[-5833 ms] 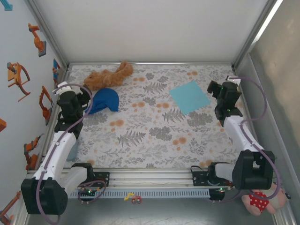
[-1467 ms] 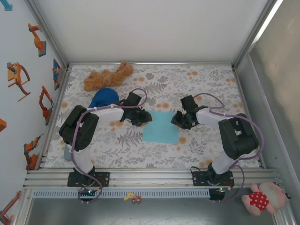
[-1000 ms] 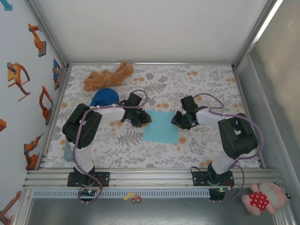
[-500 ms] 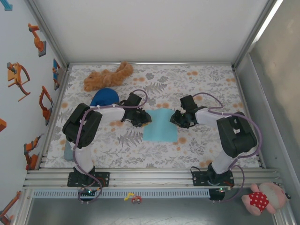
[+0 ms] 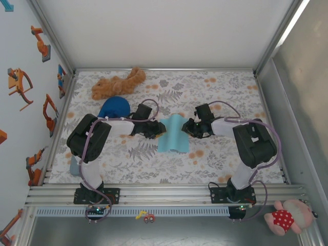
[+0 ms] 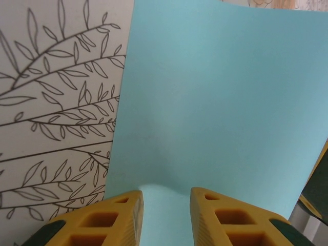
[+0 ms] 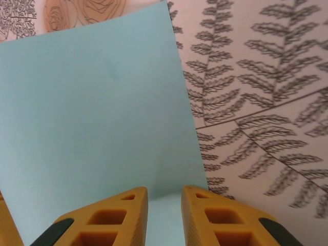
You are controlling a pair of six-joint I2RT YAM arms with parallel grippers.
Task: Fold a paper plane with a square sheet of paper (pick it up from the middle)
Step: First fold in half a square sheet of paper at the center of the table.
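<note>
Seemingly the square sheet of paper [image 5: 172,134] is bowed up mid-frame between left gripper [image 5: 160,130] and right gripper [image 5: 187,129]; the jaws' hold cannot be told; aligned creasing is required next.

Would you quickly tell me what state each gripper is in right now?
Left gripper: fingers slightly apart astride the square sheet of paper; grip cannot be told.
Right gripper: the same, at the opposite edge.

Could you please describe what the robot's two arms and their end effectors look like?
Both the left arm and right arm have white link segments joined by bulky black joint housings, with greyish-purple cables looping alongside. The left end effector and right end effector each carry two yellow-orange fingers moulded with recessed pockets, over dark green bases.
</note>
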